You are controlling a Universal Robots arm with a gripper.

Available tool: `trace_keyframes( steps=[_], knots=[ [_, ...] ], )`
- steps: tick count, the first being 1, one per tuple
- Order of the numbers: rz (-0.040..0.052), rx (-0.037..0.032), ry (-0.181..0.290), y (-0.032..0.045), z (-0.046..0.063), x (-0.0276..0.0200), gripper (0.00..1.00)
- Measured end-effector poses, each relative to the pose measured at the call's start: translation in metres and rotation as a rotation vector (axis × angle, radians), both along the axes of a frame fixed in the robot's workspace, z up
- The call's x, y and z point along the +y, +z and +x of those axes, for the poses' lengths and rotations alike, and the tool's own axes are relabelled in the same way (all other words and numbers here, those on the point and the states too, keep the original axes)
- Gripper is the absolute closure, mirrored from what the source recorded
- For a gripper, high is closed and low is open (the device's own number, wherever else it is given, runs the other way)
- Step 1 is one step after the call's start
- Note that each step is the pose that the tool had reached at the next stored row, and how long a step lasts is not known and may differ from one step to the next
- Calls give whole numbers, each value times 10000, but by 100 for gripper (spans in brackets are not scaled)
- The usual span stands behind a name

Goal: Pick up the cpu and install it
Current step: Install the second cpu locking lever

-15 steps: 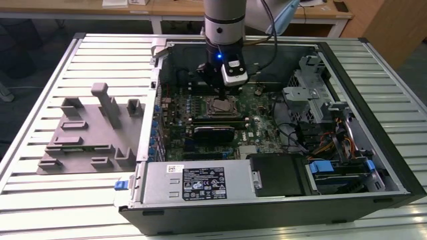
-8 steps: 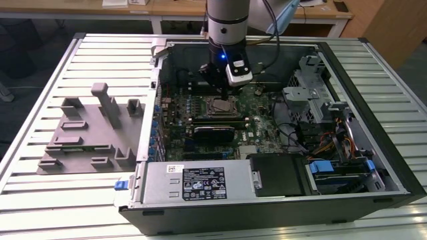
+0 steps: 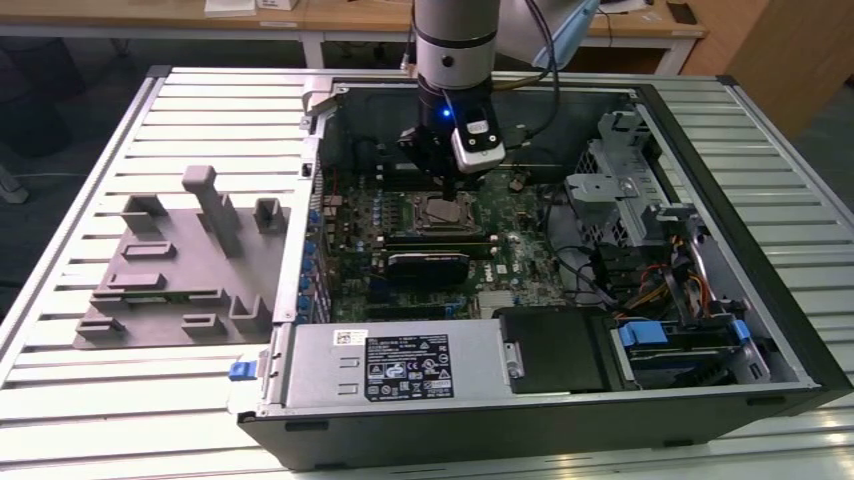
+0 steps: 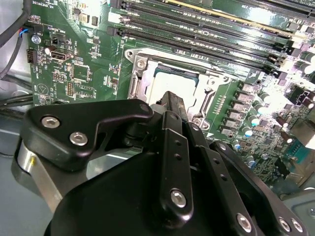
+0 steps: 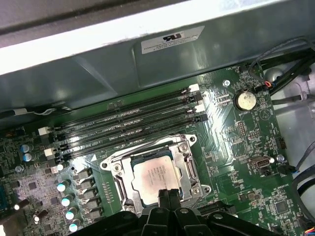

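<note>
Silver cpu (image 5: pixel 153 173) lies flat in the motherboard socket (image 5: pixel 187 147), framed by its metal bracket. My pincer (image 5: pixel 168 195) hangs right above the chip's edge, fingers pressed together, gripping nothing. In the exterior view the socket sits mid-board inside the open computer case (image 3: pixel 747 330); grey plastic fixture (image 3: pixel 160 270) rests on the slatted tabletop (image 3: pixel 80 400) at nine o'clock from the case.

An open computer case (image 3: pixel 561 400) lies at the exterior view's centre-right on the table (image 3: pixel 80 400), a fixture (image 3: pixel 174 270) to its left; the cpu (image 3: pixel 445 210) sits in the motherboard socket (image 5: pixel 189 147), the end effector (image 3: pixel 447 178) just above.
</note>
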State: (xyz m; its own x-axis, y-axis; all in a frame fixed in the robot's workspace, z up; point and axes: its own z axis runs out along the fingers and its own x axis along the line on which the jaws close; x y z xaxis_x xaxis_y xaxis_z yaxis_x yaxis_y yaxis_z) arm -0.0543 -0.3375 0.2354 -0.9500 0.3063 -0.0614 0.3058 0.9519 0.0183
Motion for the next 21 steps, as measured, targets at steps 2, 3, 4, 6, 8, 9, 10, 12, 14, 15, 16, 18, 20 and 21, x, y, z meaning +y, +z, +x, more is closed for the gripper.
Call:
trace_keyframes(
  steps=[2,3,4,6,8,9,10,12,14,15,16,18,20,21],
  knots=[
    [-2,0,2,0,0,-7,89],
    [-1,0,0,0,0,-12,89],
    [-1,0,0,0,0,-18,89],
    [-1,0,0,0,0,-34,89],
    [-2,1,0,1,0,-56,89],
    [-2,0,0,1,0,-67,89],
    [-1,0,0,0,0,-78,89],
    [0,-1,0,0,0,-102,89],
    [0,0,0,0,0,-125,89],
    [0,0,0,0,0,-134,89],
    [-1,0,0,0,0,-146,89],
    [-2,0,0,0,-1,-171,89],
    [-1,0,0,0,-5,-199,89],
    [0,0,1,-1,-8,-214,89]
  ],
)
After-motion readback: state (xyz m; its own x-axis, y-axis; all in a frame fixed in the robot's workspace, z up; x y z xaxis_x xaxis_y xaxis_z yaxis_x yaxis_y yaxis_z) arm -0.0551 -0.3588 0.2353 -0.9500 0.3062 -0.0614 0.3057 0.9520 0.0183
